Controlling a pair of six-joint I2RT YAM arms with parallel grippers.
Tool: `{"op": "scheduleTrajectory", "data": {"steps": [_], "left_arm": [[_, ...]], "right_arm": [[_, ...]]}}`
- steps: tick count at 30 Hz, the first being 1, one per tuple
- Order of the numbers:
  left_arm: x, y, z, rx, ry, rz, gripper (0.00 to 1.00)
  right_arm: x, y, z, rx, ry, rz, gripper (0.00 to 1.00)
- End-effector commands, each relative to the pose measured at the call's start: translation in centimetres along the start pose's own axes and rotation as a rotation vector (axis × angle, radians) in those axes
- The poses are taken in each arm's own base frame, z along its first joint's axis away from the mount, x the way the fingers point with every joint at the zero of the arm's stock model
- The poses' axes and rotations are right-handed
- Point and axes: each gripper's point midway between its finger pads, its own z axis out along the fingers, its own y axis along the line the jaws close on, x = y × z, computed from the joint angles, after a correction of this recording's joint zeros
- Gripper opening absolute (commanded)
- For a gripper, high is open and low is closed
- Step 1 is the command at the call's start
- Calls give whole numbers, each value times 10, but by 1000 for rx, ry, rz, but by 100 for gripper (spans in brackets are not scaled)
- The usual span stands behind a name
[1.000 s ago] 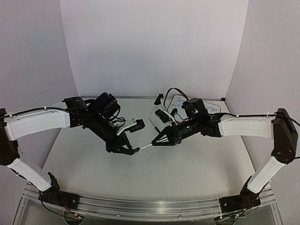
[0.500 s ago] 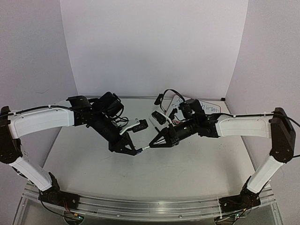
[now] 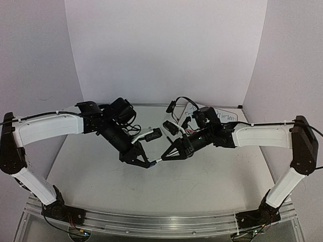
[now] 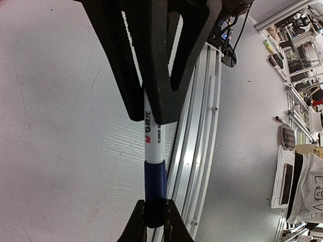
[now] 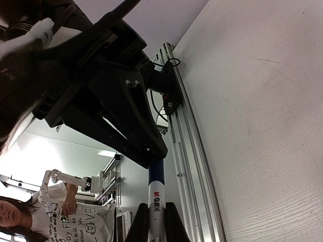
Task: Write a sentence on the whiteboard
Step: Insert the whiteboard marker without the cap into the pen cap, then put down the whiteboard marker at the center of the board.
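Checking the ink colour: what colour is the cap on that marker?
The marker cap is dark blue; it shows best in the left wrist view.

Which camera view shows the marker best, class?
The left wrist view: the marker runs large down the frame, its white barrel, printed label and blue end all sharp. The right wrist view shows a shorter, dimmer stretch of it. The top external view shows only a thin white sliver.

right gripper (image 5: 154, 207): clamped on marker (image 5: 155, 194), white barrel with red-and-black print | marker: blue end sits between the black tips of left gripper (image 5: 151, 157) (dark against the light) | table (image 5: 262, 126): white, at right | rail (image 5: 194, 166): aluminium, along table edge | person (image 5: 65, 217): printed T-shirt, lower left
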Motion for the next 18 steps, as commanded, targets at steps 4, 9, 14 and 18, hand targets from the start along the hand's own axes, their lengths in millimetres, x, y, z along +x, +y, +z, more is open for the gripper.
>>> {"op": "scheduleTrajectory", "data": {"steps": [4,9,14,18], "left_arm": [[-92,-26,-25,69,-298,206,0],[-98,-29,-27,63,-333,220,0],[-100,-29,-28,52,-355,223,0],[-97,-29,-27,53,-342,221,0]], "right_arm": [[-5,37,10,-88,15,-136,0],[-4,40,13,-94,18,-142,0],[-5,44,15,-102,11,-149,0],[-3,44,16,-100,7,-148,0]]}}
